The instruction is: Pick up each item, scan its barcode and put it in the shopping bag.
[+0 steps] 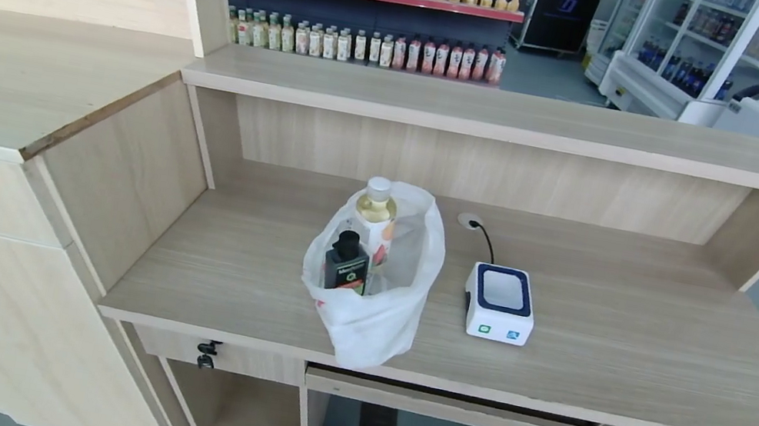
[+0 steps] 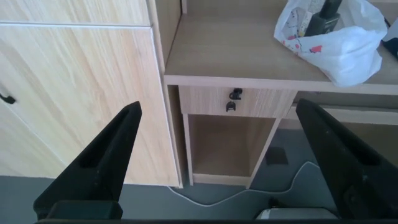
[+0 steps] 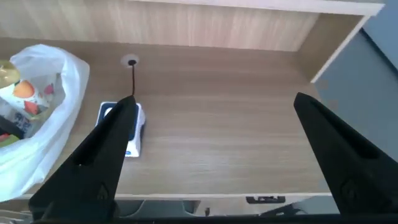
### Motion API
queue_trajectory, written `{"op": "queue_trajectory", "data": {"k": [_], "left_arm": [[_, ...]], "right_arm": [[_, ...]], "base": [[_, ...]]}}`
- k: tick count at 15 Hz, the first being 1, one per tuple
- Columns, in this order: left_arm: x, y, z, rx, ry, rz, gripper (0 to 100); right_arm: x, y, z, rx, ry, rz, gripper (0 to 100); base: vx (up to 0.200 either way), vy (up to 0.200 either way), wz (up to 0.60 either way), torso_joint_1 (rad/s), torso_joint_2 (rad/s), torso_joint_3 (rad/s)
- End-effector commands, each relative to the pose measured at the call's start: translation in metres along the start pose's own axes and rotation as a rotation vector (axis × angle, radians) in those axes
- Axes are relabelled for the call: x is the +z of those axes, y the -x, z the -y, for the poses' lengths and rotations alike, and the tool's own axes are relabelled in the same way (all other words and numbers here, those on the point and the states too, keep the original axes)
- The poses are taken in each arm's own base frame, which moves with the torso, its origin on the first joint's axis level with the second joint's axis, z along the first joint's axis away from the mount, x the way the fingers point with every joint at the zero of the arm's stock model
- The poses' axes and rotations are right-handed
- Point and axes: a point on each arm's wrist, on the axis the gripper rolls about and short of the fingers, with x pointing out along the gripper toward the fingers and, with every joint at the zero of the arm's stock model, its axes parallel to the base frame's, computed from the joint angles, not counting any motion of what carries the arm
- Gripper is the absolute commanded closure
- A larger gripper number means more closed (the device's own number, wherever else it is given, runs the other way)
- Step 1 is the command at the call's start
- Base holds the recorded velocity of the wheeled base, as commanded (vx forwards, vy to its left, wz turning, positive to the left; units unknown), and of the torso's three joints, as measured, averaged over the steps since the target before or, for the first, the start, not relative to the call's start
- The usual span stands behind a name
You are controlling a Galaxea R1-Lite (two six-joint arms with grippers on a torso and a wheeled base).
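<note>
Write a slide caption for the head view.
A dark bottle and a taller white-capped bottle stand in the shopping bag on the wooden counter, scanner beside it.

One white shopping bag (image 1: 376,322). Two bottles in it: one dark bottle (image 1: 345,263), black-capped; one yellow drink bottle (image 1: 376,214), white-capped. One barcode scanner (image 1: 499,303). One table (image 1: 637,344).

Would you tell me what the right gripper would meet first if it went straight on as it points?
Probably the bare counter beside the scanner; the right gripper, jaws open, has nothing nearer ahead, though depth is unclear.
</note>
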Motion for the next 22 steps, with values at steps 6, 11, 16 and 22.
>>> {"op": "queue_trajectory", "data": {"k": [6,11,16,22], "left_arm": [[0.0,0.0,0.0,0.0,0.0,0.001,0],[0.0,0.0,0.0,0.0,0.0,0.001,0],[0.0,0.0,0.0,0.0,0.0,0.001,0],[0.0,0.0,0.0,0.0,0.0,0.001,0]], "right_arm": [[-0.127,0.12,-0.003,-0.028,-0.125,0.037,0],[-0.219,0.149,-0.011,0.018,-0.129,0.097,0],[-0.236,0.158,-0.013,0.079,-0.143,0.07,0],[-0.236,0.158,-0.013,0.077,-0.144,0.069,0]], "base": [[0.0,0.0,0.0,0.0,0.0,0.0],[0.0,0.0,0.0,0.0,0.0,0.0],[0.0,0.0,0.0,0.0,0.0,0.0],[0.0,0.0,0.0,0.0,0.0,0.0]]}}
